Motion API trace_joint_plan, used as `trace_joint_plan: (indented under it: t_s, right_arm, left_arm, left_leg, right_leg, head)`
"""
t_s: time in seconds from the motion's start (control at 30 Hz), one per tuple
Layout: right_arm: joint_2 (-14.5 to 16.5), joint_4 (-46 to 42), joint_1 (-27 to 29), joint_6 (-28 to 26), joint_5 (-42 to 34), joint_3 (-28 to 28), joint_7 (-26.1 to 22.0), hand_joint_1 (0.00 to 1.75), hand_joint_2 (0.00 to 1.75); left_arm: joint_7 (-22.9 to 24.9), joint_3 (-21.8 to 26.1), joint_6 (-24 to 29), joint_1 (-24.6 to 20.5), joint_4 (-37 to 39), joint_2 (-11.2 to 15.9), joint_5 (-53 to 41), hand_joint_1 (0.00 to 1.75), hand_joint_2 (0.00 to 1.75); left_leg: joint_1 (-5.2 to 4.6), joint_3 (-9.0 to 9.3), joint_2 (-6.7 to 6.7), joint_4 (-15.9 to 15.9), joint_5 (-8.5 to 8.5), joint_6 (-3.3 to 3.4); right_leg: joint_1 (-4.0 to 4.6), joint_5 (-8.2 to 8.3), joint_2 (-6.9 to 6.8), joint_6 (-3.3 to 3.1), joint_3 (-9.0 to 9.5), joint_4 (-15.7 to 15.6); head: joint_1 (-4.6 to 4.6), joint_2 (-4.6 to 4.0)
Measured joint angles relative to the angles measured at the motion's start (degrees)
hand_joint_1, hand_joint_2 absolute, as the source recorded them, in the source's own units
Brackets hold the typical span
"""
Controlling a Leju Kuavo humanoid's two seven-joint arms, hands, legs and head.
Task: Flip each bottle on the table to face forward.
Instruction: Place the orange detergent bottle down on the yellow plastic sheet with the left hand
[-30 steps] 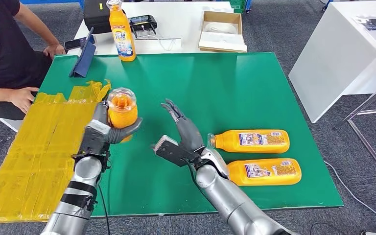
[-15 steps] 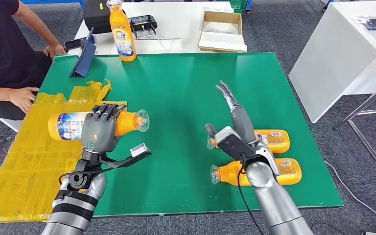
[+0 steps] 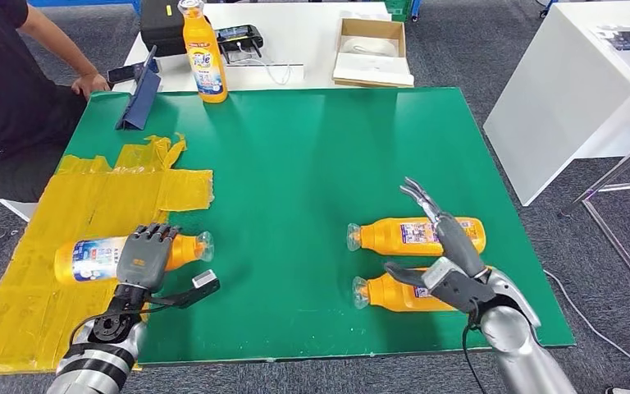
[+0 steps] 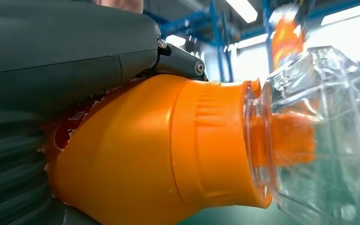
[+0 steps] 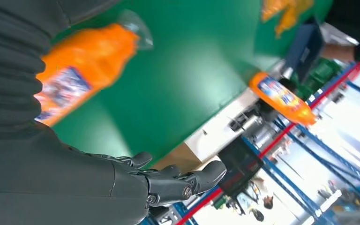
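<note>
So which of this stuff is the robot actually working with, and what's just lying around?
Job:
bottle in left hand
left hand
two lying bottles
right hand, above them

Lying about:
upright bottle
yellow sheet
cardboard box
blue tablet case

Cardboard box [image 3: 369, 51]; person [image 3: 4, 74] beside table.

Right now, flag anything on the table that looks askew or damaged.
The yellow sheet on the green table is crumpled and torn-looking along its far edge, with a ragged flap sticking up. Two bottles lie on their sides near the right hand. No spills visible.
</note>
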Motion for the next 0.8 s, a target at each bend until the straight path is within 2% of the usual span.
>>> trace_joint_plan:
  t_s: [0.1, 0.23, 0.37, 0.47, 0.63, 0.8]
  right_arm:
    - [-3.11, -3.44, 3.23, 0.82, -0.09, -0.06, -0.24, 0.00, 1.75]
    - [-6.11, -7.14, 6.72, 1.46, 1.00, -0.08, -0.30, 0.00, 1.75]
    - [-7.32, -8.10, 8.04, 2.05, 2.91, 0.16, 0.27, 0.00, 1.75]
    - [-7.50, -7.83, 8.00, 2.43, 4.12, 0.53, 0.90, 0.00, 1.75]
    - [-7.64, -6.18, 7.29, 2.46, 5.41, 1.44, 1.60, 0.00, 1.75]
    - [-7.68, -4.95, 6.52, 2.50, 5.43, 2.17, 1.82, 0.00, 1.75]
  left_arm:
    - [-1.01, 1.25, -0.51, -1.30, 3.83, 1.11, 1.03, 1.75, 1.75]
    - [-4.79, 2.64, -3.29, -3.78, 7.88, 1.92, 4.39, 0.00, 1.75]
    - [-8.03, 3.22, -6.64, -5.71, 10.08, 2.12, 7.71, 0.00, 0.00]
    - [-10.96, 3.33, -9.41, -6.67, 10.95, 2.20, 11.36, 0.00, 0.00]
    - [-18.88, 3.38, -14.83, -6.29, 10.42, 2.37, 19.96, 0.00, 0.00]
    - [-20.60, 3.35, -16.67, -5.57, 9.22, 2.50, 22.22, 0.00, 0.00]
  left_leg:
    - [-0.01, 0.02, -0.06, -0.01, -0.03, -0.01]
    - [-0.01, 0.21, -0.08, -0.03, -0.11, -0.04]
    - [0.00, 0.48, -0.10, -0.05, -0.11, -0.04]
    - [0.02, 0.59, -0.17, -0.06, -0.03, -0.05]
    - [0.02, 0.65, -0.30, -0.06, 0.09, -0.03]
    - [-0.01, 0.63, -0.37, -0.05, 0.09, -0.02]
  right_leg:
    - [-0.03, -0.01, -0.04, 0.00, 0.07, -0.01]
    - [-0.03, -0.05, -0.04, -0.02, 0.28, -0.01]
    - [-0.03, -0.08, -0.05, -0.05, 0.52, 0.01]
    - [-0.03, -0.06, -0.09, -0.07, 0.65, 0.03]
    - [-0.05, -0.04, -0.18, -0.06, 0.74, 0.06]
    - [-0.06, -0.04, -0.27, -0.06, 0.77, 0.05]
  head:
    - [0.00, 0.00]
    - [-0.02, 0.00]
    - [-0.01, 0.00]
    - [-0.02, 0.00]
    - [-0.01, 0.00]
    - [-0.01, 0.00]
